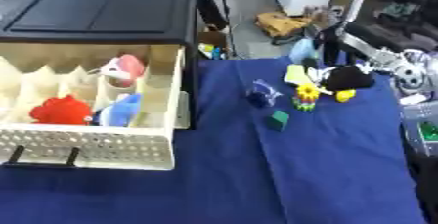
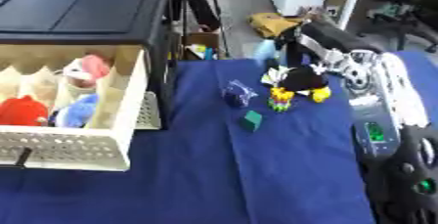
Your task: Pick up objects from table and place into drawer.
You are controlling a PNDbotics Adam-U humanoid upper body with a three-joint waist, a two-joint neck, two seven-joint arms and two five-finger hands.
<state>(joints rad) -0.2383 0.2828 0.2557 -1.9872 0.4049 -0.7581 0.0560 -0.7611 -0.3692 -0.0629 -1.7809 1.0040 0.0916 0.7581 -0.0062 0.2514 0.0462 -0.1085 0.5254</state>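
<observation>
Far right, the right hand [image 1: 329, 47] reaches over the black plush toy, finger state unclear.

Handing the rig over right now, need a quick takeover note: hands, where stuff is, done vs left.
Right hand: at the far side of the blue cloth-covered table, by the black plush toy with yellow feet; whether it grips anything is unclear. Left hand: not in view.

Done: the cream perforated drawer is pulled open and holds a red plush, a blue plush and a pink-and-white plush.

Left on the table: a small yellow toy, a yellow flower-shaped toy, a small green block, a small dark blue toy and a pale green flat piece.
</observation>
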